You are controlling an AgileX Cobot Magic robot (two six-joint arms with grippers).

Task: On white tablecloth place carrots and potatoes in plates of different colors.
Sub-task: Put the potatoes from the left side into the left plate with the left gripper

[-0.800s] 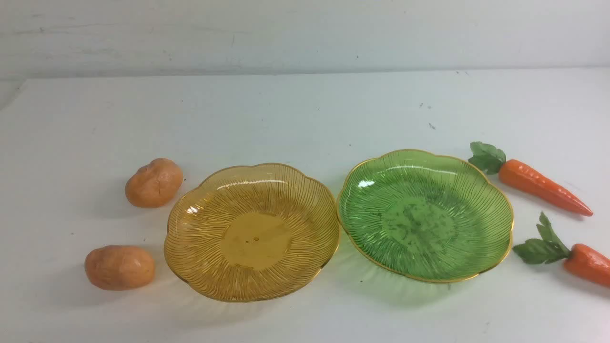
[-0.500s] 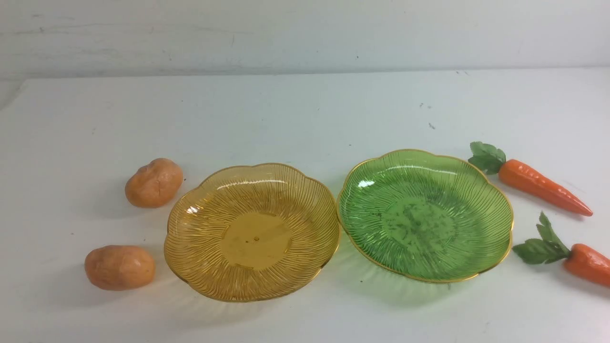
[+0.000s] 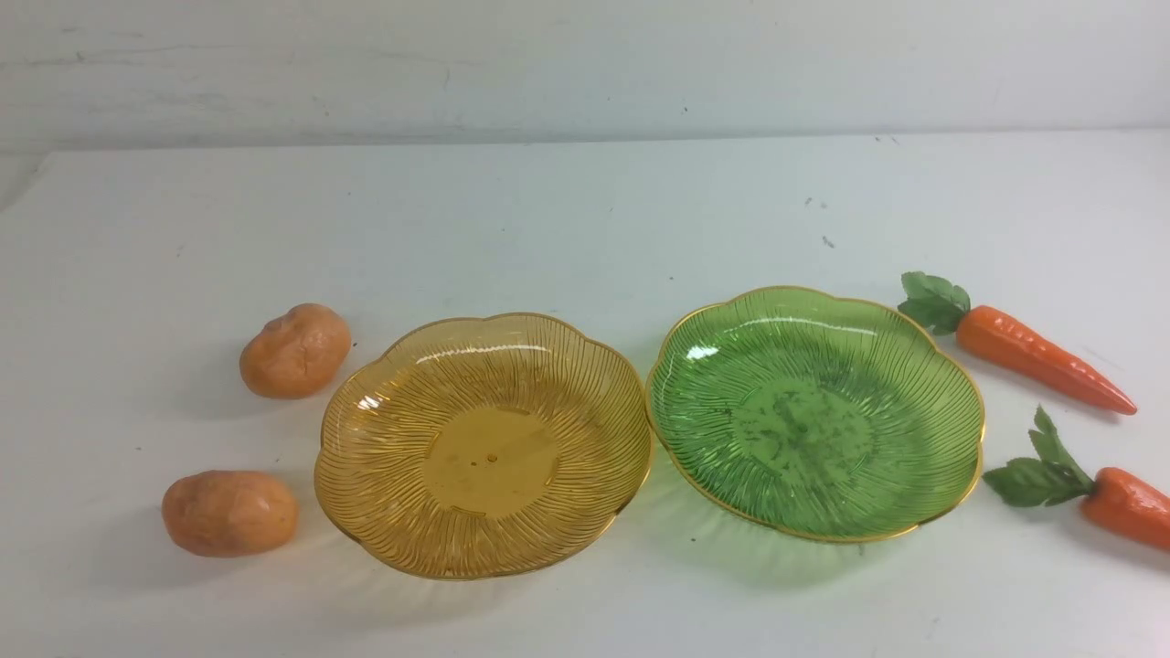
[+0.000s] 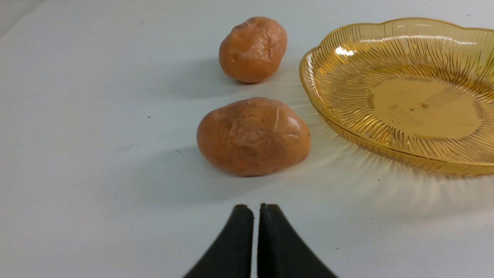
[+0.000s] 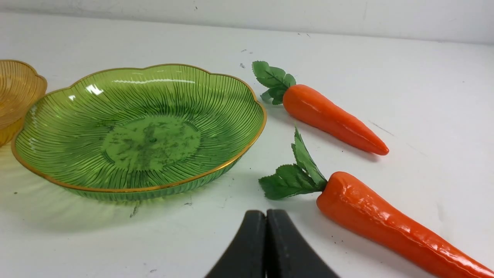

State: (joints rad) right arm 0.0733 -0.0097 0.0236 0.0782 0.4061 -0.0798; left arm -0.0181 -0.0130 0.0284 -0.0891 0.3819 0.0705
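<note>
White tablecloth (image 3: 585, 210) covers the surface: nearest, both pairs of jaws sit shut and empty; beyond, two potatoes (image 3: 229, 513) wait beside the amber plate (image 3: 483, 445), two carrots (image 3: 1042, 358) beside the green plate (image 3: 813, 413), seemingly staged so each arm serves its own side.

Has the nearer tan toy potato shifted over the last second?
No. The nearer tan toy potato keeps its gap from the amber ribbed plate.

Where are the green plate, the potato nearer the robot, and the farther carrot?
green plate (image 3: 809, 429), front view, bare centre of its base.
near potato (image 3: 229, 514), front view, middle of its body.
far carrot (image 3: 1042, 359), front view, middle of the orange root.
</note>
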